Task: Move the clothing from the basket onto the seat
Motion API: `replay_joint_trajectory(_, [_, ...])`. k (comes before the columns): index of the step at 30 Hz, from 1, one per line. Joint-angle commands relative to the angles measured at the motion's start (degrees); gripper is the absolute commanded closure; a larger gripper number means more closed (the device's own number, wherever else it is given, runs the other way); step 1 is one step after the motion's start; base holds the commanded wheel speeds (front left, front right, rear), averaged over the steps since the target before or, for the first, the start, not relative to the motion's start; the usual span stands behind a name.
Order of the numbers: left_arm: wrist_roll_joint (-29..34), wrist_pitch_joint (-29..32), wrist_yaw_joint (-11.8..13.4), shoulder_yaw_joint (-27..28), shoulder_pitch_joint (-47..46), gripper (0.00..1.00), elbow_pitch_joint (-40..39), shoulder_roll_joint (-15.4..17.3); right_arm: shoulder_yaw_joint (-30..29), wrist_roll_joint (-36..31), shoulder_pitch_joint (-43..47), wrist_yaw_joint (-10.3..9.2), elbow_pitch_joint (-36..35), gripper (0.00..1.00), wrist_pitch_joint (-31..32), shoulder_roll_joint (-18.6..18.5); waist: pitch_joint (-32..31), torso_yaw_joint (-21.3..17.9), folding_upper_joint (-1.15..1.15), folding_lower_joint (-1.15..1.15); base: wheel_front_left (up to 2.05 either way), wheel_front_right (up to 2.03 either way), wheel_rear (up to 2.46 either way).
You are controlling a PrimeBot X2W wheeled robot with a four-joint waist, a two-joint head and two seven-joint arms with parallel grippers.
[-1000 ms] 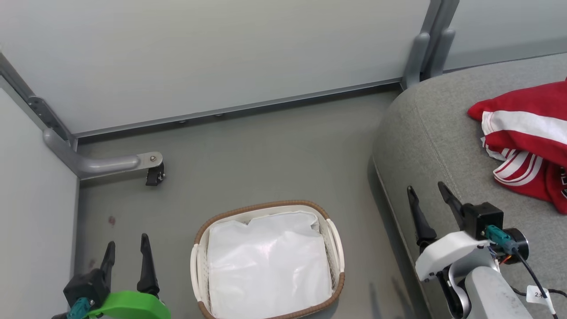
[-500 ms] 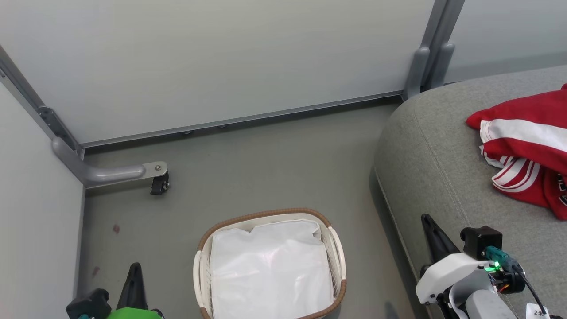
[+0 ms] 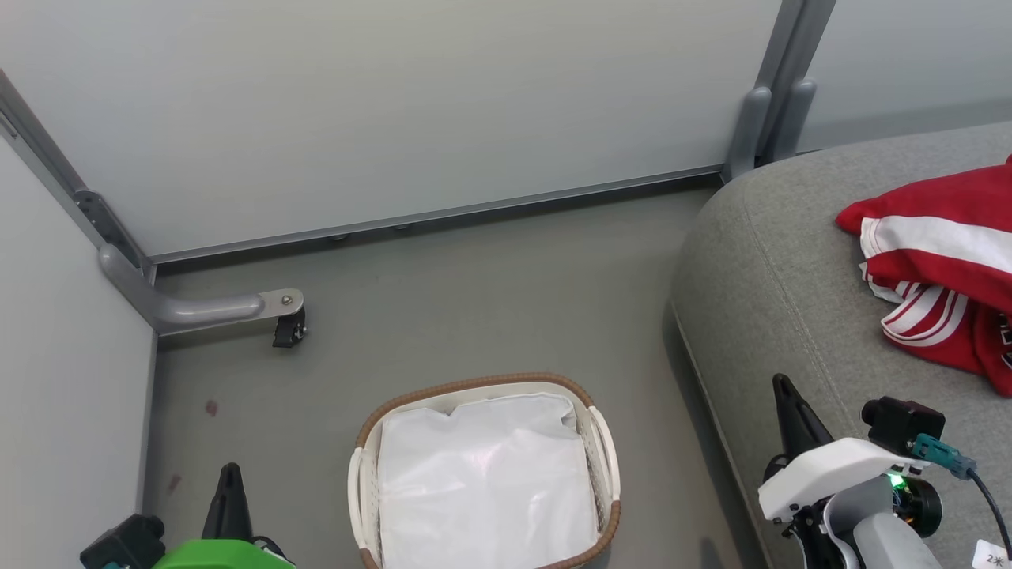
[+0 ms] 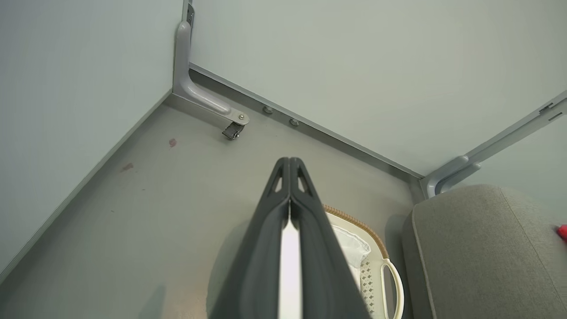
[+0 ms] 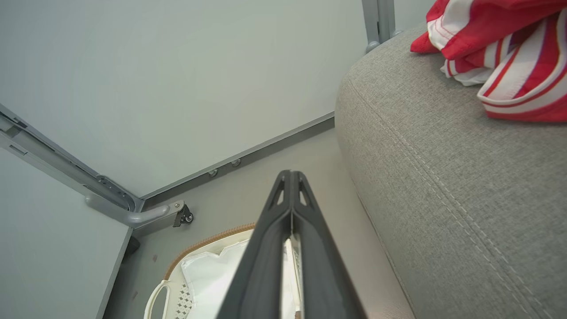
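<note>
step: transfer looks finished | clothing (image 3: 941, 292) lies on seat (image 3: 759, 300), basket (image 3: 474, 383) holds just its liner (image 3: 482, 474) | left gripper (image 3: 229, 474) and right gripper (image 3: 783, 389) both pressed together, empty | next: likely nothing left to fetch

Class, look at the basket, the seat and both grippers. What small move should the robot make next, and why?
Probably just park both arms and stop: the job looks done. The basket holds its white liner and no red cloth, the clothing lies on the seat, and the left gripper and right gripper are shut with nothing between their fingers.
</note>
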Motion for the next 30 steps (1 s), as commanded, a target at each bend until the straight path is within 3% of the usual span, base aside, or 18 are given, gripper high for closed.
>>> replay_joint_trajectory(1, [-2.1,0.5,-0.2,0.4,-1.7,1.00,-1.3,0.3,-0.4,2.5,-0.3,-0.01,-1.3,1.00,0.5,-0.3,0.0,0.0,0.00,0.00,0.00,0.00,0.00])
replay_joint_trajectory(30, [-23.1,6.6,-0.5,1.7,-3.6,1.00,-4.7,0.4,-3.0,26.0,1.3,-0.03,-5.7,1.00,6.6,-0.4,-0.6,0.8,0.00,0.00,0.00,0.00,0.00])
